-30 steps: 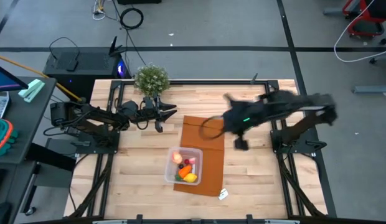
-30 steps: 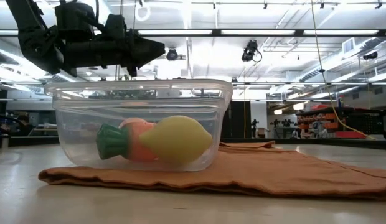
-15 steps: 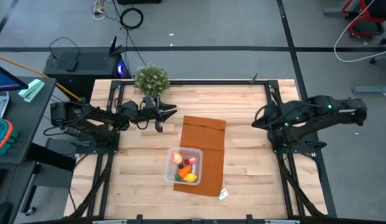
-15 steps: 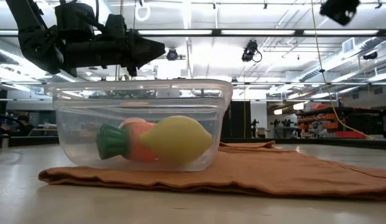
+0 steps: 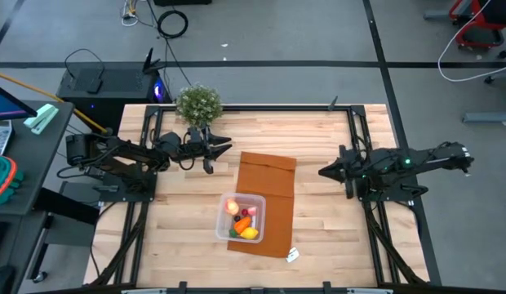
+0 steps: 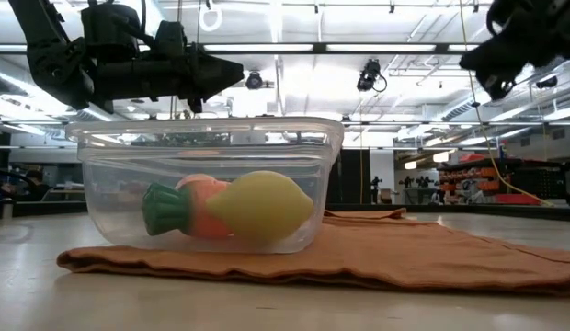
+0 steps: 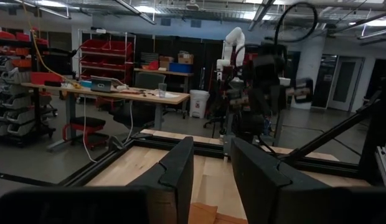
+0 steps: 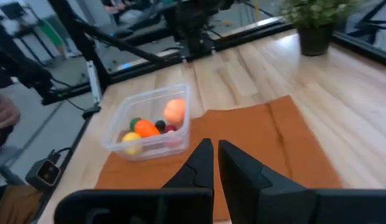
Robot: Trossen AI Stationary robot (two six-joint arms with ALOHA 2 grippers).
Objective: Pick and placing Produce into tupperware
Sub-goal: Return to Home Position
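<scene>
**Operator:** Where is my right gripper, and does it hold anything?

**Describer:** Your right gripper [image 8: 215, 144] hangs above the right side of the wooden table [image 5: 326, 237], pointing inward. Its two dark fingers sit almost together with only a thin slit between them. They hold nothing and touch nothing.

**Operator:** What lies beyond it?

**Describer:** First comes the brown-orange mat [image 8: 268, 137], lying flat on the table. Farther on, the tupperware [image 8: 114, 138] stands upright on the mat, well apart from your gripper. It is a clear, shallow, open-topped box with rounded corners. Crowded inside are a yellow lemon [image 8: 131, 142], an orange carrot [image 8: 147, 129] with a green top and a red-yellow peach [image 8: 175, 111]. Between them sit a small dark cherry [image 8: 160, 125] and a tiny red piece [image 8: 171, 129].

**Operator:** And farther still?

**Describer:** Your left gripper [image 5: 223, 146] waits above the table's left side, just beside the bushy potted plant [image 5: 197, 104]. Its fingers stand apart with a moderate gap and hold nothing.
</scene>
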